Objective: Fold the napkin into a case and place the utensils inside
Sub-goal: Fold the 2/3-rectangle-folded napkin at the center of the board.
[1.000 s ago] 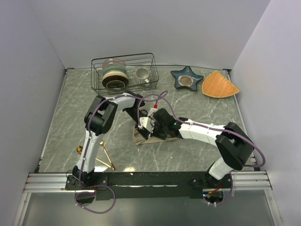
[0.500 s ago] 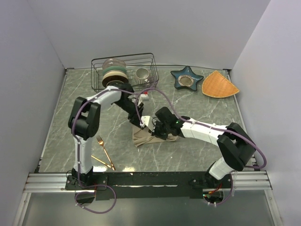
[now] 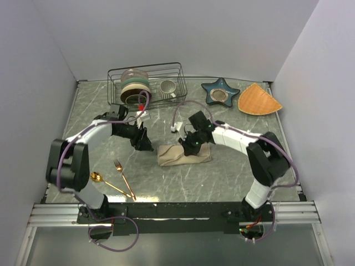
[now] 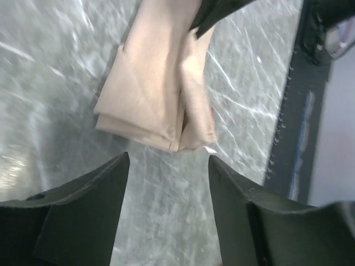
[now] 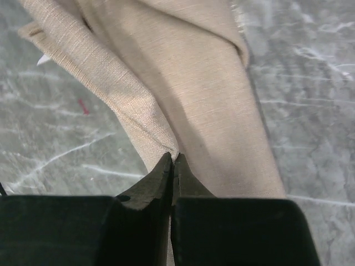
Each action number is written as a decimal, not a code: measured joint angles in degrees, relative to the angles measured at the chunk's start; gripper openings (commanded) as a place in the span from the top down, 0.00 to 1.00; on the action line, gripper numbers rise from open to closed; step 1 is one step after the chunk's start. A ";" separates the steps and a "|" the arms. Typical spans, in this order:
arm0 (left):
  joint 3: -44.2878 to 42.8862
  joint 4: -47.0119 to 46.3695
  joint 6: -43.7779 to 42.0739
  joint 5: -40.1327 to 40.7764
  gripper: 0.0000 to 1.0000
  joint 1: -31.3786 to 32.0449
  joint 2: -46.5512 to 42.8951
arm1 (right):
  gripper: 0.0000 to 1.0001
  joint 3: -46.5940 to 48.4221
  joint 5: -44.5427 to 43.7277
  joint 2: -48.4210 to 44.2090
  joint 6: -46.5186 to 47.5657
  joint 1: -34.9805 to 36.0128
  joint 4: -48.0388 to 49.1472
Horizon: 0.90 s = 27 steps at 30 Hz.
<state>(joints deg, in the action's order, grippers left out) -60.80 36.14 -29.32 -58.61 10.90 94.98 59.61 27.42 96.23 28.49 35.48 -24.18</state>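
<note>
The beige napkin [image 3: 184,154] lies folded into a long narrow bundle at the table's middle. In the left wrist view its layered near end [image 4: 155,94] shows just beyond my fingers. My left gripper [image 3: 146,145] [image 4: 168,160] stands open just left of the bundle, with only bare table between its jaws. My right gripper [image 3: 188,146] [image 5: 173,158] rests on the bundle's top, shut on a raised fold of the napkin [image 5: 183,83]. The gold spoon [image 3: 98,178] and the gold fork [image 3: 123,176] lie side by side near the front left, apart from both grippers.
A wire rack [image 3: 145,83] with plates and a cup stands at the back. To its right are a blue star-shaped dish [image 3: 219,92] and an orange wedge-shaped woven mat [image 3: 258,100]. Grey walls close in the table's left, back and right.
My left gripper has let go of the napkin, opened and swung left off it. The right gripper closed on a fold and shifted slightly back. The napkin now lies with a straighter front edge.
</note>
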 measured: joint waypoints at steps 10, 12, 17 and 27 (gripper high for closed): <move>11.15 -18.71 3.76 7.85 0.27 6.05 -12.00 | 1.00 9.68 9.94 10.47 -1.90 -7.80 -7.58; 12.00 -20.90 4.22 10.75 0.27 8.46 -11.78 | 1.00 10.58 11.21 11.08 -1.99 -8.28 -8.92; 11.85 -24.20 4.55 15.52 0.26 13.55 -9.97 | 1.00 11.65 13.03 12.35 -2.69 -8.55 -10.12; 7.54 -22.29 2.27 18.47 0.28 18.27 -3.21 | 1.00 12.15 15.58 15.96 -6.29 -10.08 -11.21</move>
<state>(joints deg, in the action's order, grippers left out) -53.25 13.85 -27.05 -40.14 29.17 91.77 71.77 43.00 112.18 22.20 25.41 -35.40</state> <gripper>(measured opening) 0.724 0.042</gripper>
